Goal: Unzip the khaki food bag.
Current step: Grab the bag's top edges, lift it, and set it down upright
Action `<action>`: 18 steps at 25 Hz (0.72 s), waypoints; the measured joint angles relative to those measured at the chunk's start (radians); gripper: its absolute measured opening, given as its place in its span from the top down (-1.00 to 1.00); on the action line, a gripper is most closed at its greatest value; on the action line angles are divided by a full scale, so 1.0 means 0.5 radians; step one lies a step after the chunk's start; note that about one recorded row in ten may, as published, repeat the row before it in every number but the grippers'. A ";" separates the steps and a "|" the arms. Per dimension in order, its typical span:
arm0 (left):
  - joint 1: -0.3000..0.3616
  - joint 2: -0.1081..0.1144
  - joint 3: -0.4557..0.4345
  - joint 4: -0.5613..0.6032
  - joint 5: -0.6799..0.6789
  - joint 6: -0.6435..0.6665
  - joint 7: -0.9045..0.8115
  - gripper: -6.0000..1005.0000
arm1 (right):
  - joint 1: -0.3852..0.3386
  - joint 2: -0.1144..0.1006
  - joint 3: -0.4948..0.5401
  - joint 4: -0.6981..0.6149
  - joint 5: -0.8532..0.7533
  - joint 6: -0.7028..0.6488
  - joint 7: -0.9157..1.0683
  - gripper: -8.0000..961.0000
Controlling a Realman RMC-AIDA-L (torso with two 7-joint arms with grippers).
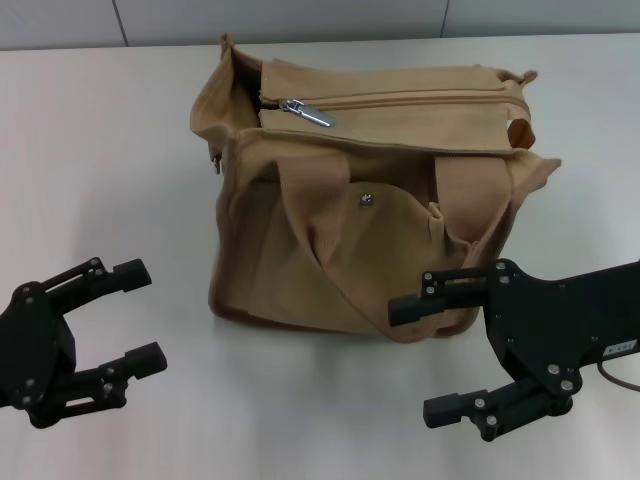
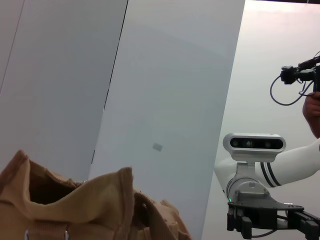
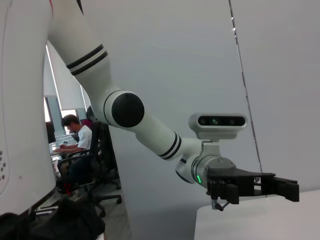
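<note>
Bag [image 1: 370,200] sits mid-tabletop [image 1: 100,150], zip shut, pull [image 1: 305,112] at its left end. Both hands wide, empty: left hand [image 1: 138,318] clear, right hand [image 1: 428,360] near front, ready to brace.

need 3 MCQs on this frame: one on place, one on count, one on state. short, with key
1. Where is the silver zipper pull on the khaki food bag?
A. at the top's left end
B. at the top's right end
C. on the front pocket

2. How many metal snaps show on the front pocket?
A. none
B. one
C. three

3. How do the left gripper and right gripper stand?
A. both open, holding nothing
B. left shut on the pull
C. right shut on a handle

Key: 1 A, the pull lies by the top's left end in the head view. 2 B, a single snap sits on the flap. 3 A, both show spread fingers, clear of the bag.
</note>
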 joint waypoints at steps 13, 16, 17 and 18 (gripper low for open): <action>-0.053 -0.119 -0.224 -0.002 -0.015 -0.329 -0.001 -0.65 | -0.051 -0.001 0.358 0.038 0.020 0.063 -0.007 -0.67; -0.074 -0.163 -0.282 0.000 -0.016 -0.438 -0.002 -0.65 | -0.066 -0.001 0.470 0.056 0.021 0.066 -0.007 -0.67; -0.110 -0.200 -0.293 -0.001 -0.015 -0.522 -0.003 -0.65 | -0.075 -0.001 0.512 0.061 0.021 0.067 -0.007 -0.67; -0.137 -0.220 -0.290 -0.004 -0.014 -0.574 -0.003 -0.64 | -0.092 -0.001 0.566 0.066 0.021 0.069 -0.007 -0.67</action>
